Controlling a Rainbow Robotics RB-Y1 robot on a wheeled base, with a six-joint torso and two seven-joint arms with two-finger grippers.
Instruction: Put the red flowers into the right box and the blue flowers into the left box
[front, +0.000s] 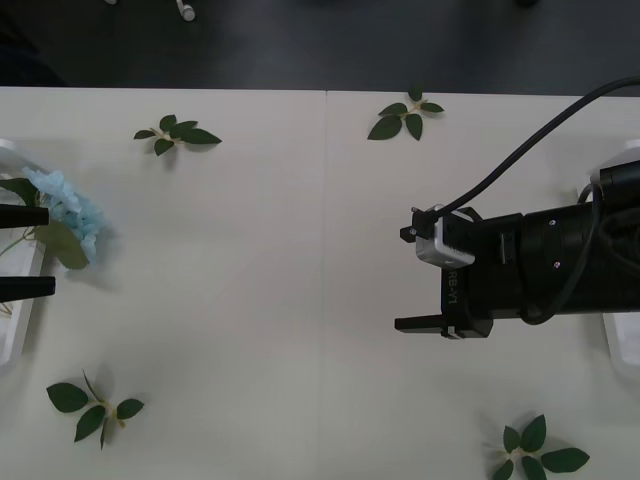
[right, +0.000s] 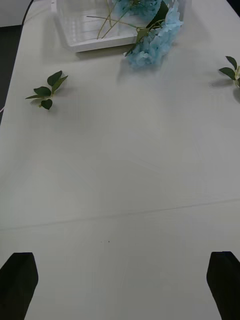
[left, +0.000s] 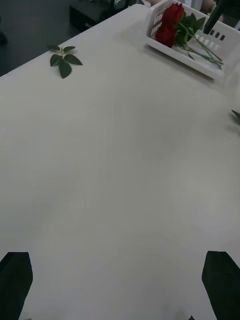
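The blue flowers (front: 68, 210) lie in the left box (front: 14, 335) at the table's left edge, one pale-blue cluster (right: 152, 42) spilling over the rim (right: 85, 46) onto the table. My left gripper (front: 50, 250) hovers beside them, open and empty, its black fingers (left: 15, 280) apart. The red flowers (left: 169, 22) rest in the slotted right box (left: 217, 47), blooms at one end, stems along it. My right gripper (front: 402, 279) is over the table's right half, open with nothing between its fingers (right: 225, 280). The right box (front: 625, 345) is mostly hidden under that arm.
Green leaf sprigs lie loose on the white table: far left (front: 178, 133), far middle-right (front: 405, 115), near left (front: 95, 405) and near right (front: 535, 452). A seam runs down the table's middle. A black cable arcs over the right arm (front: 520, 150).
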